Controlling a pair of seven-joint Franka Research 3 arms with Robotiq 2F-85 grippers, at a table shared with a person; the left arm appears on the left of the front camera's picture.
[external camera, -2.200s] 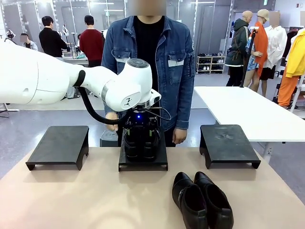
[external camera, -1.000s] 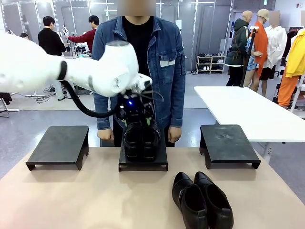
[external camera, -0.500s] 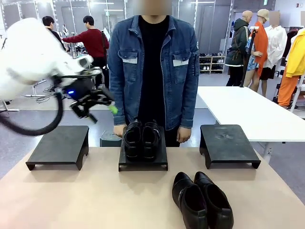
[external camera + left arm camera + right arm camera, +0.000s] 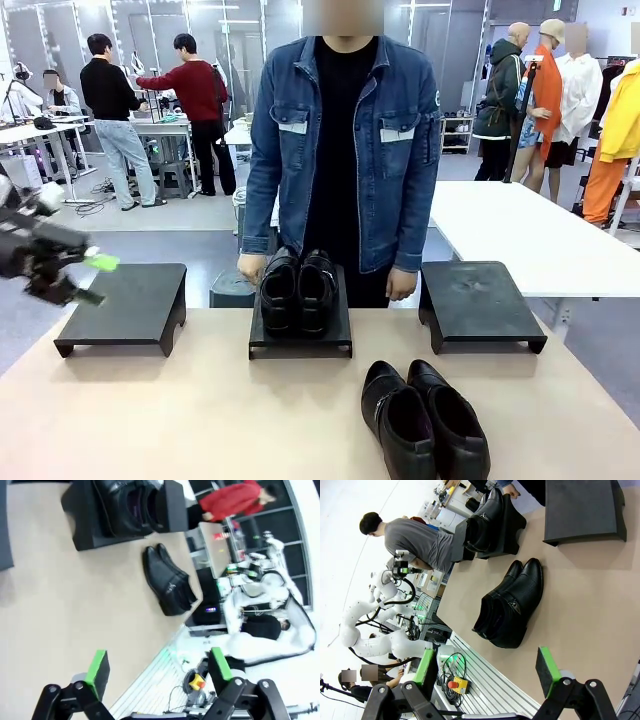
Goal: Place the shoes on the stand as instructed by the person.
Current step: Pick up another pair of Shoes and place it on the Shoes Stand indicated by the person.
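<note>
One pair of black shoes (image 4: 297, 292) stands side by side on the middle stand (image 4: 300, 346), right in front of the person (image 4: 342, 150) in the denim jacket. The other pair of shoes (image 4: 425, 422) lies on the tan table at the near right. My left gripper (image 4: 97, 280) hovers open and empty at the far left, above the left stand (image 4: 125, 305). In the left wrist view its pads (image 4: 97, 667) are wide apart, with the stand pair (image 4: 130, 502) and the table pair (image 4: 167, 580) far off. My right gripper (image 4: 486, 667) is open off to the side of the table pair (image 4: 507, 607).
A bare black stand (image 4: 480, 300) sits at the right of the table. The person's hands (image 4: 252, 268) hang at the table's far edge beside the middle stand. A white table (image 4: 520, 235) stands behind on the right. People work at benches in the background.
My left gripper has let go of the pair on the middle stand, lifted off and swung far to the left. The shoes stay on the stand. The person has shifted slightly right.
</note>
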